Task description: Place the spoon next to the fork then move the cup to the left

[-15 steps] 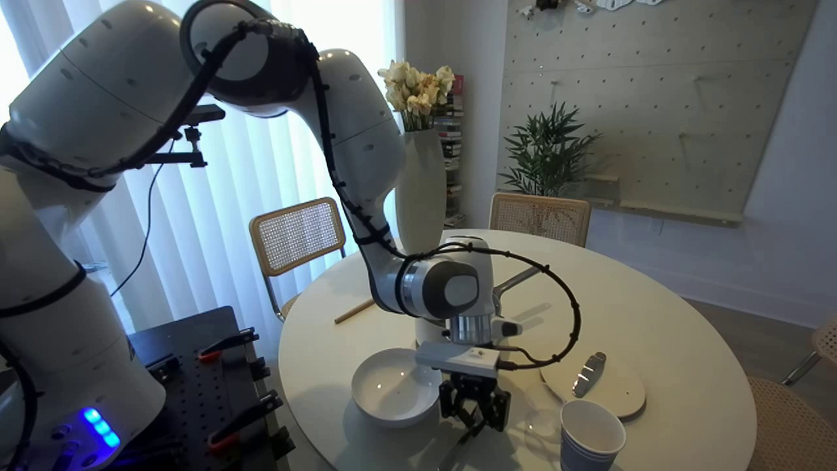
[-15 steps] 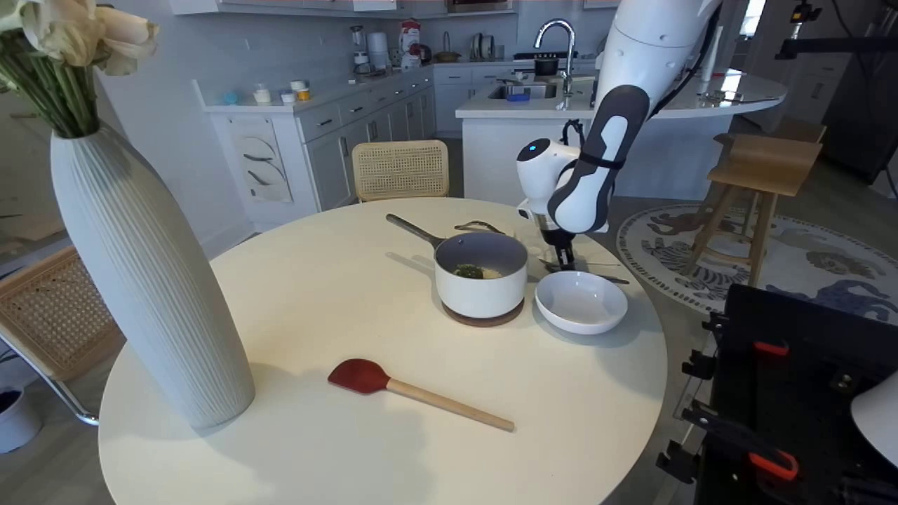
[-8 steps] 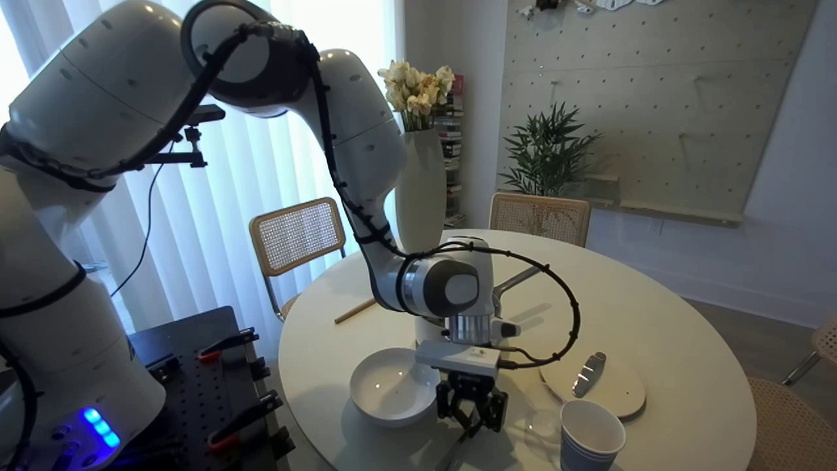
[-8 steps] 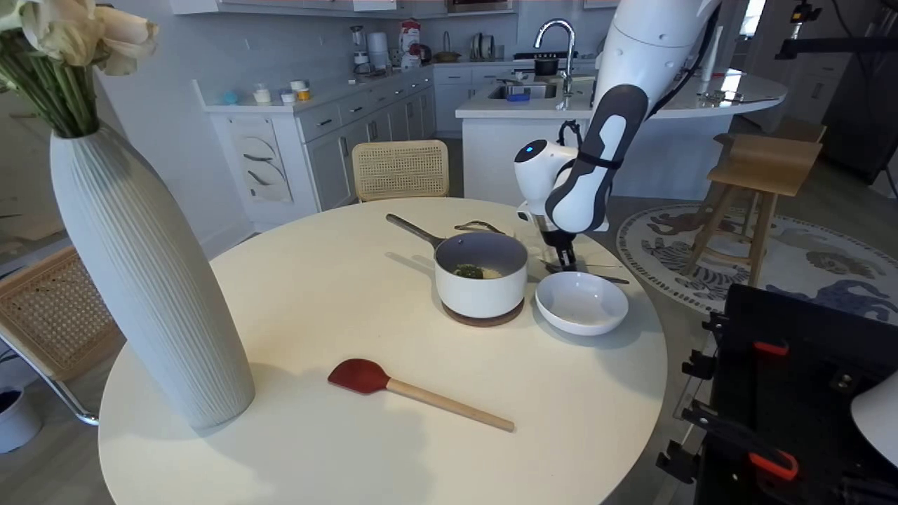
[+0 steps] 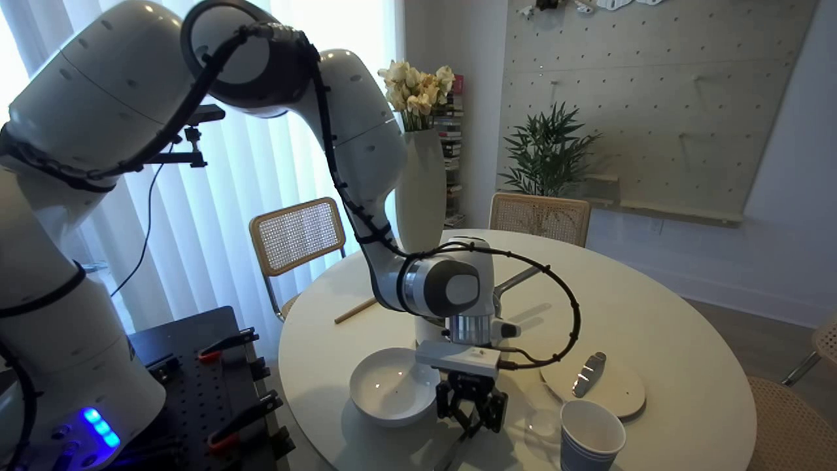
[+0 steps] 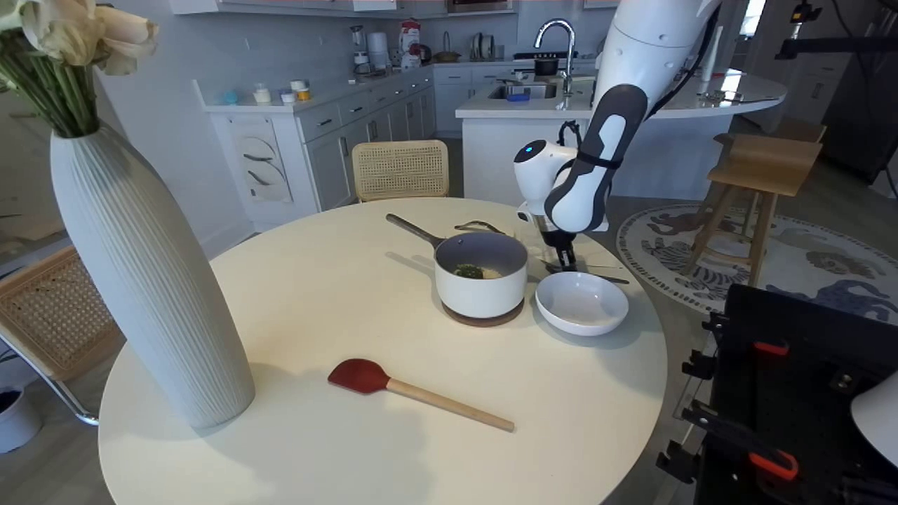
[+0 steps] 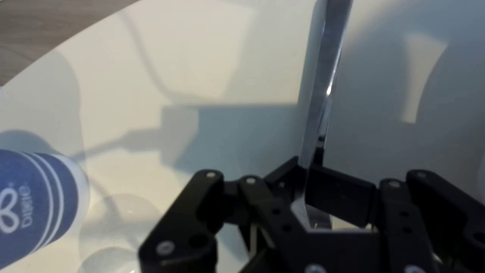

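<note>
My gripper (image 7: 305, 168) is shut on a slim silver utensil (image 7: 327, 64), apparently the spoon; its head is hidden. It is held low at the table beside the bowl, and its handle also shows in both exterior views (image 5: 451, 453) (image 6: 610, 279). A second silver strip (image 7: 320, 220) shows just under it in the wrist view; it may be the fork, but no tines show. The gripper also shows in both exterior views (image 5: 472, 424) (image 6: 567, 265). The cup (image 5: 588, 441), a blue-sided paper cup with white rim, stands upright apart from the gripper; the wrist view shows it too (image 7: 34, 201).
A white bowl (image 5: 392, 392) stands close beside the gripper. A clear glass (image 5: 541, 425) stands next to the cup. A round board (image 5: 631, 387) bears a silver utensil (image 5: 590, 374). A pot (image 6: 480, 284), red spatula (image 6: 449, 402) and tall vase (image 6: 151, 280) are farther off.
Since one second ago my gripper has shifted slightly with the utensil, toward the bowl. The bowl has moved very slightly the same way. Over the last half second almost nothing has moved.
</note>
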